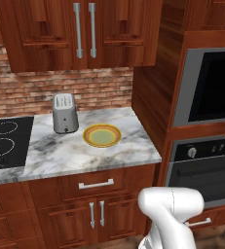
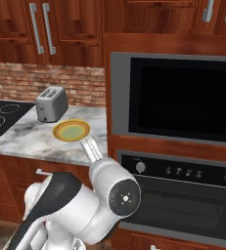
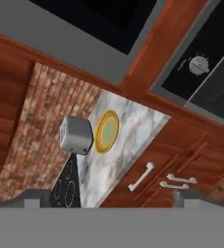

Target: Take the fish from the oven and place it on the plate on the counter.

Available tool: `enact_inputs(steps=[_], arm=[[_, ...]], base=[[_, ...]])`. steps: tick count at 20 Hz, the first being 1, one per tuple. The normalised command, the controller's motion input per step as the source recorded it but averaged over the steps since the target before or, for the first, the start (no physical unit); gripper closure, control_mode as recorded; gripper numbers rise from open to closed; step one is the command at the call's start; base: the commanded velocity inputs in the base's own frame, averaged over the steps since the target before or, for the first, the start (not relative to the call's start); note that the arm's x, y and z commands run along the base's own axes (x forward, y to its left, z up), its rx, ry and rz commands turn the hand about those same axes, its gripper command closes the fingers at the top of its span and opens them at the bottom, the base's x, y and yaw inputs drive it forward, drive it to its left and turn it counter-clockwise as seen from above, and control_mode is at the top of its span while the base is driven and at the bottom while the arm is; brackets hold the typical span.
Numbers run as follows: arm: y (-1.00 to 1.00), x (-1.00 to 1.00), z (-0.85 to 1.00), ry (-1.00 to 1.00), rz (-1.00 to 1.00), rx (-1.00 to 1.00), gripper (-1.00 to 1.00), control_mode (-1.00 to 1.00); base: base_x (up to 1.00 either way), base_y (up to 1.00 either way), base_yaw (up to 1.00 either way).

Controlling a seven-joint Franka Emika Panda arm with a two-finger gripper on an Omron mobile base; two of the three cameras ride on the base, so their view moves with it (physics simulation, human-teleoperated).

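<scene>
Gripper (image 3: 106, 197): you see its two grey finger tips at the bottom of the hand view, set far apart, as wide as they go, with nothing between them.
Arm: one white glossy arm with dark joints, rounded shells, low in both base views.
Drawer handles: in the left base view you count one silver bar on the drawer under the counter and two upright bars on the doors below it.
Oven (image 2: 183, 195): one built-in steel unit, lower right of the right base view; its black strip carries round knobs, of which you can make out two. The dark glass door is shut.
Fish: you cannot see it in any view; the oven's inside is hidden behind the closed door.
Counter (image 1: 80, 155): one white-and-grey veined marble slab on reddish-brown wooden cabinets.
Plate (image 1: 102, 135): one round shallow dish, yellow-orange rim, pale green centre, bare, on the marble just beside the toaster.
Toaster (image 1: 65, 113): one boxy brushed-metal body with slots on top, upright, behind and left of the plate.
Cooktop (image 1: 4, 143): one flat black glass panel with pale ring marks, left edge of the left base view.
Upper unit (image 2: 180, 97): one grey-framed black glass front above the oven.
Backsplash (image 1: 31, 85): rough red-brown brick.
Wall cabinets (image 1: 84, 29): dark wood doors with two long silver bars, top of the left base view.
</scene>
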Motion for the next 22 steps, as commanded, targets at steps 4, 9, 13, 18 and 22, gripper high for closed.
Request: enact_inputs(steps=[4,9,13,18,22], arm=[[-0.53,0.00,-0.18,-0.10,0.00,0.54,-1.00,-1.00],[-0.35,0.11,-0.25,-0.16,-0.01,0.33,-1.00,-1.00],[-0.34,0.19,-0.26,-0.13,-0.13,0.16,-1.00,-1.00],[-0.33,0.35,-0.22,-0.02,-0.21,0.12,-1.00,-1.00],[-0.49,0.49,-0.23,0.05,-0.25,0.04,-1.00,-1.00]], base=[[0.00,0.00,0.00],[0.00,0.00,0.00],[0.00,0.00,0.00],[0.00,0.00,0.00],[0.00,0.00,0.00]])
